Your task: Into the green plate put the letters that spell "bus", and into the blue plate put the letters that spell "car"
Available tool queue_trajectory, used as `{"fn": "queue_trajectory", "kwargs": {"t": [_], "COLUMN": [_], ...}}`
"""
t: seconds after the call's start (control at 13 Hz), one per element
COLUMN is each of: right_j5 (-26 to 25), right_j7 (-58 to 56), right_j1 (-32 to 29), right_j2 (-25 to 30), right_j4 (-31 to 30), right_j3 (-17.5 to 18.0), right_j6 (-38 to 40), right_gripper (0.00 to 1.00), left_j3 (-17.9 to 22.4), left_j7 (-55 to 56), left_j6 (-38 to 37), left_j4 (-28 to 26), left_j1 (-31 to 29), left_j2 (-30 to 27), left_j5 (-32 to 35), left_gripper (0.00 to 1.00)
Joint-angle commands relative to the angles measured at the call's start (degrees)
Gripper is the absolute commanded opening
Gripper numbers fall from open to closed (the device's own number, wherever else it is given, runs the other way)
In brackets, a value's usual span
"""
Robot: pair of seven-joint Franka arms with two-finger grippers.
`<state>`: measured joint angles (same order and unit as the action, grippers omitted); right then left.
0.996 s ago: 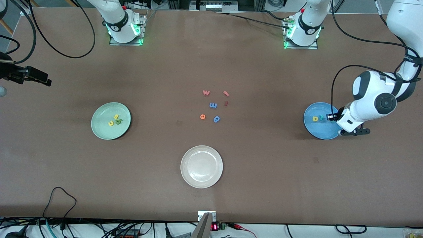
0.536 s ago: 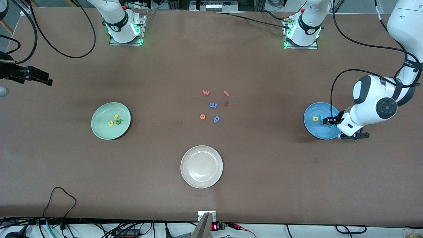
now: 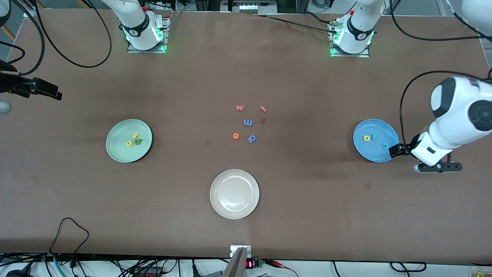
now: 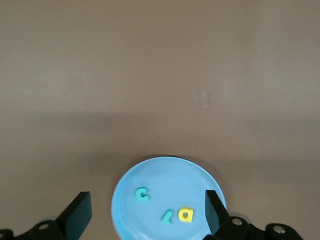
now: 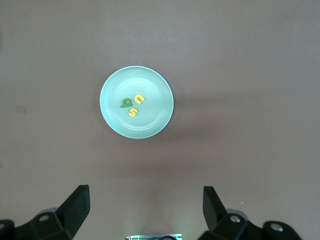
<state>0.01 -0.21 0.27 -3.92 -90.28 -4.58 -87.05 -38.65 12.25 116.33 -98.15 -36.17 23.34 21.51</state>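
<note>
The blue plate (image 3: 376, 130) lies toward the left arm's end of the table and holds a yellow "a" (image 3: 367, 137), a teal "r" (image 3: 373, 137) and a teal "c" (image 3: 384, 145). My left gripper (image 3: 396, 150) hangs open and empty over that plate's rim; its wrist view shows the plate (image 4: 170, 175) between the fingers. The green plate (image 3: 128, 152) toward the right arm's end holds a yellow "u" (image 3: 129, 143), a yellow "s" (image 3: 135, 135) and a green "b" (image 3: 138, 141). My right gripper (image 5: 145, 200) waits open, high over the table beside the green plate (image 5: 145, 90).
A cream-white plate (image 3: 234, 209) lies nearest the front camera at mid-table. Several loose letters sit mid-table: a pink "w" (image 3: 240, 107), a blue "m" (image 3: 248, 122), an orange "e" (image 3: 236, 135), a blue "p" (image 3: 252, 138) and two small red ones (image 3: 263, 114). Cables run along the table's edges.
The left gripper opened over the blue plate and let the teal "c" drop into it, then drew back toward the left arm's end. The right arm stayed put.
</note>
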Motion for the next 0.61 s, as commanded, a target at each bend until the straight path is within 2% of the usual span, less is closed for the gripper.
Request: {"fn": "queue_trajectory", "kwargs": {"t": [0.0,0.15,0.23,0.38,0.46,0.54], "right_j5": [-0.10,-0.10,-0.10,-0.10,-0.10,-0.10], "right_j7": [0.65,0.65,0.65,0.65,0.65,0.65], "right_j1": [-0.36,-0.36,-0.36,-0.36,-0.36,-0.36], "right_j2": [0.49,0.49,0.49,0.49,0.49,0.49], "right_j4": [-0.42,-0.42,-0.42,-0.51,-0.42,-0.42], "right_j3": [0.18,0.18,0.18,0.18,0.09,0.09], "right_j6": [0.56,0.57,0.57,0.57,0.48,0.48], "right_gripper": [1.00,1.00,1.00,1.00,1.00,1.00], "left_j3": [-0.90,1.02,6.26,20.83,26.12,29.13], "left_j7": [-3.26,-6.17,-7.75,-10.65,-11.71,-11.81], "left_j6": [-6.20,-7.25,-8.22,-10.94,-12.08,-12.96], "left_j4": [9.36,13.40,15.51,19.38,19.57,19.66], "left_j1": [1.27,3.11,7.13,18.97,22.78,24.55], "left_j2": [0.83,0.92,0.83,-1.18,-2.06,-3.64], "left_j5": [0.11,-3.56,-5.93,-12.08,-14.89,-18.05], "left_gripper": [1.00,1.00,1.00,1.00,1.00,1.00]}}
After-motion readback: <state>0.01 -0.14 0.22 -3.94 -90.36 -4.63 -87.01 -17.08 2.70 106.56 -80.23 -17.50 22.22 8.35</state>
